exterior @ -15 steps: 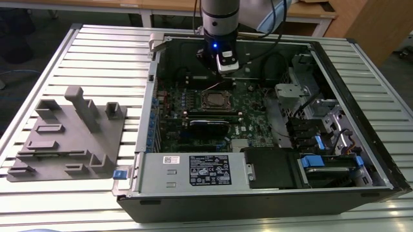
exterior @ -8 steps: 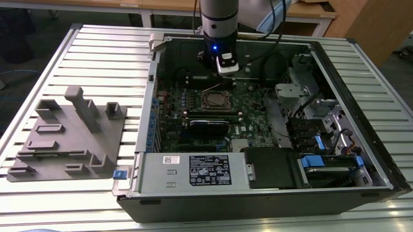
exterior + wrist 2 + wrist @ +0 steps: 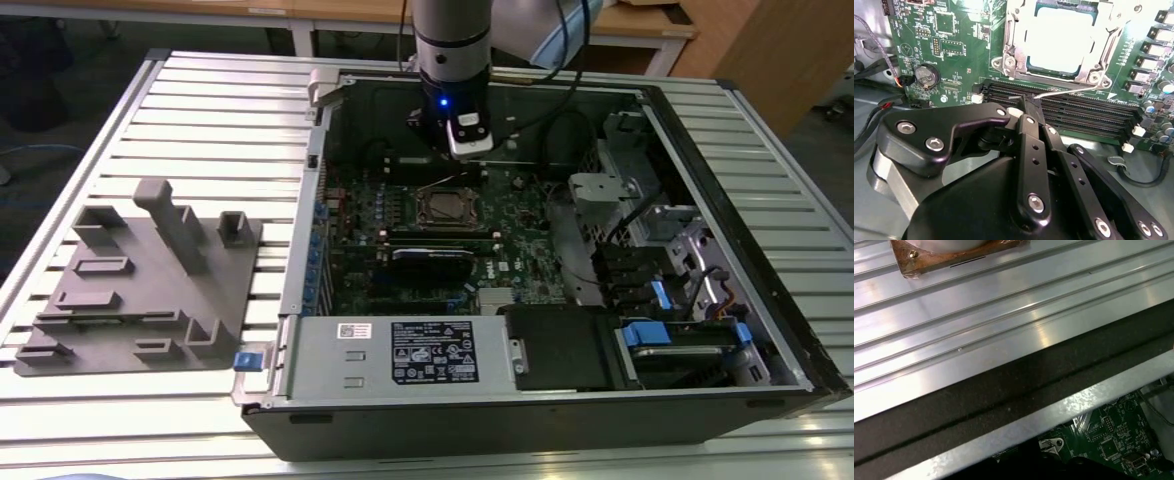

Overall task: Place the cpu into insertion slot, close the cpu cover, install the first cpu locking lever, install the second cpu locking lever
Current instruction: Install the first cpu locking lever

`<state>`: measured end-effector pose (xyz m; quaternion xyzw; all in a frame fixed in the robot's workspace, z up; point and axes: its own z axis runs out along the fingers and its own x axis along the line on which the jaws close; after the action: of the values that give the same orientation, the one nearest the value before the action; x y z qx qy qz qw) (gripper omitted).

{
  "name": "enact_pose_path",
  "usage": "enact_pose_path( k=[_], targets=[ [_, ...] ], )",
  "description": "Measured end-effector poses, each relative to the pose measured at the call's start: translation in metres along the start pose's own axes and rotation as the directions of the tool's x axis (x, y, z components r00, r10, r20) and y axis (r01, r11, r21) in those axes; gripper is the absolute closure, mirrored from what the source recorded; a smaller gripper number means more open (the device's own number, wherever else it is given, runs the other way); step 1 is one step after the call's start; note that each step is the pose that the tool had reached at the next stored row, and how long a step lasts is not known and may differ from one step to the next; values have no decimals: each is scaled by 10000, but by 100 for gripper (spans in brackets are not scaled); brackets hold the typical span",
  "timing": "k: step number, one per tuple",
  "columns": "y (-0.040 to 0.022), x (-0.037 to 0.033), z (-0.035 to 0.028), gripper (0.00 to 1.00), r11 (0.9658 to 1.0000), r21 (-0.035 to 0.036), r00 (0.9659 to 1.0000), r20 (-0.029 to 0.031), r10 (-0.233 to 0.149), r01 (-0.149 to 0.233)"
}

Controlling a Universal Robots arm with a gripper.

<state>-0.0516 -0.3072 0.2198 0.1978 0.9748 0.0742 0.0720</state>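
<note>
Silver-grey square cpu (image 3: 1059,42) lies in the metal-rimmed insertion slot (image 3: 1069,6) under the thin silvery cpu cover (image 3: 1016,35); beside that slot the black tool (image 3: 1026,102), closed and seemingly gripping nothing, touches a thin wire locking lever (image 3: 1069,91) that could slip off and spring back.

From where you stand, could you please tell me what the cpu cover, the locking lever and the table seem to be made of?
The cpu cover looks like bare stamped steel, matt silver with bright glints. The locking lever seems a thin polished metal wire. The table looks like ribbed aluminium, brushed and reflective.
</note>
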Motion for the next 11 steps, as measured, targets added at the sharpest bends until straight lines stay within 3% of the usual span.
enact_pose_path(
  k=[7, 11],
  targets=[
    [-4, 11, 3, 89, 10000, 26, 10000, 23, -6, 6],
    [-11, 19, 22, 89, 9999, 158, 10000, 78, -24, 23]
  ],
)
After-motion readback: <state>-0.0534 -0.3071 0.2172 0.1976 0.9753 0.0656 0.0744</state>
